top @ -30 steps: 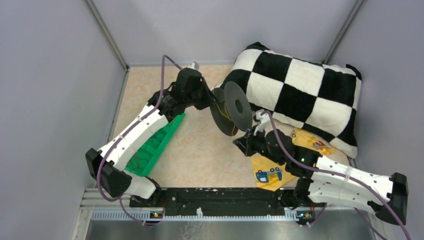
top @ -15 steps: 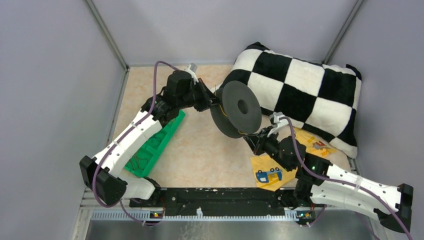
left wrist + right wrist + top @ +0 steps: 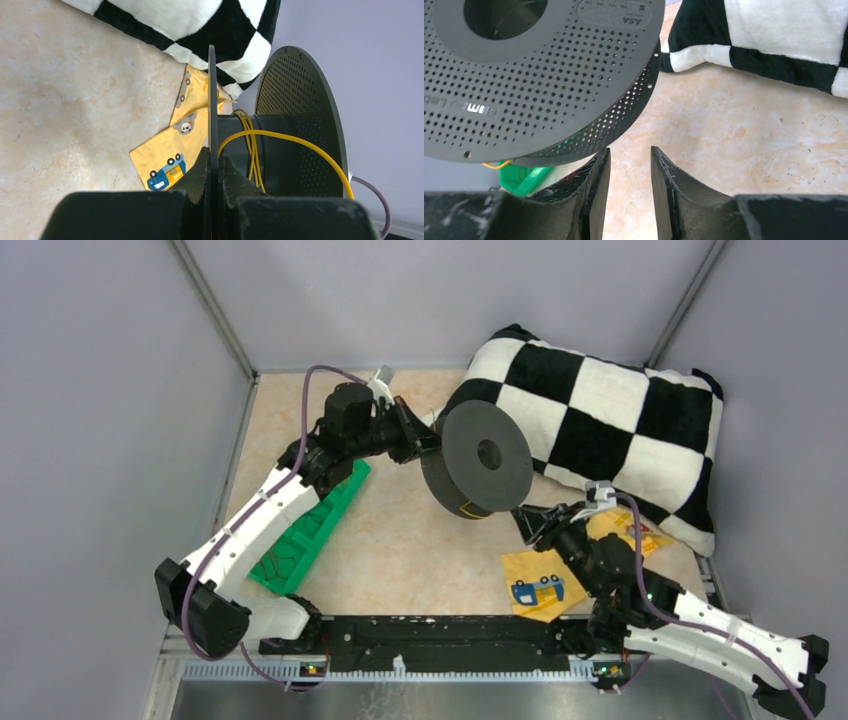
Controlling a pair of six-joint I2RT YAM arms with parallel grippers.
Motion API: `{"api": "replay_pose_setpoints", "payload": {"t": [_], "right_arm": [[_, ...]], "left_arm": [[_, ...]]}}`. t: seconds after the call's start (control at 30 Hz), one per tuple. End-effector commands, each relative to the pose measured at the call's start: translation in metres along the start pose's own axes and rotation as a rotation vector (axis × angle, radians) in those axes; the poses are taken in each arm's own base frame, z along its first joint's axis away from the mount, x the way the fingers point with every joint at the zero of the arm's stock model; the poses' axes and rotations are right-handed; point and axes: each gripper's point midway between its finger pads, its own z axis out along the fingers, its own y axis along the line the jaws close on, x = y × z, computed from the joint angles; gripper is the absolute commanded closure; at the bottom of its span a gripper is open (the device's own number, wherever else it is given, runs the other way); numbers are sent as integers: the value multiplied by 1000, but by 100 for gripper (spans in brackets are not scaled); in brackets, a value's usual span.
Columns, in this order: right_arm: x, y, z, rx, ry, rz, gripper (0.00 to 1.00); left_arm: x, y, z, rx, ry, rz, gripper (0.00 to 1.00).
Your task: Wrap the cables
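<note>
A black perforated spool is held off the table, its flat face turned up towards the top camera. My left gripper is shut on the edge of one flange, which runs straight between its fingertips. The thin yellow wire has a few turns on the hub, and one loose loop arcs across to the far flange. My right gripper is open and empty, just below and right of the spool. A short bit of wire shows under the rim, left of its fingertips.
A black-and-white checkered pillow fills the far right. A yellow printed cloth lies under the right arm. A green plastic piece lies by the left arm. Grey walls close in on both sides.
My right gripper has pulled back from the spool towards the near right. The spool's face has turned more towards the top camera. The left arm has shifted slightly, still gripping the flange.
</note>
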Motion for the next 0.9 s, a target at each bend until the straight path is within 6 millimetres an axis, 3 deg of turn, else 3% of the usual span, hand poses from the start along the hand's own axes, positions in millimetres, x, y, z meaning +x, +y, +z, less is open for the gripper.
{"api": "replay_pose_setpoints", "payload": {"t": [0.0,0.13,0.43,0.57,0.7,0.87], "right_arm": [[-19,2,5,17,-72,33,63],[-17,-5,5,52,-65,62,56],[-21,-39,-28,91,-132,228,49],[-27,-57,-39,187,-118,186,48],[-37,-61,-44,237,-109,125,46],[-42,-57,-38,282,-62,32,44]], "left_arm": [[-6,-45,-16,181,-16,26,100],[-7,-44,-18,174,-23,29,100],[-14,-24,-18,112,-11,-26,100],[-13,-13,-11,87,-9,-23,100],[-5,-2,1,153,18,77,100],[28,47,30,149,186,157,100]]}}
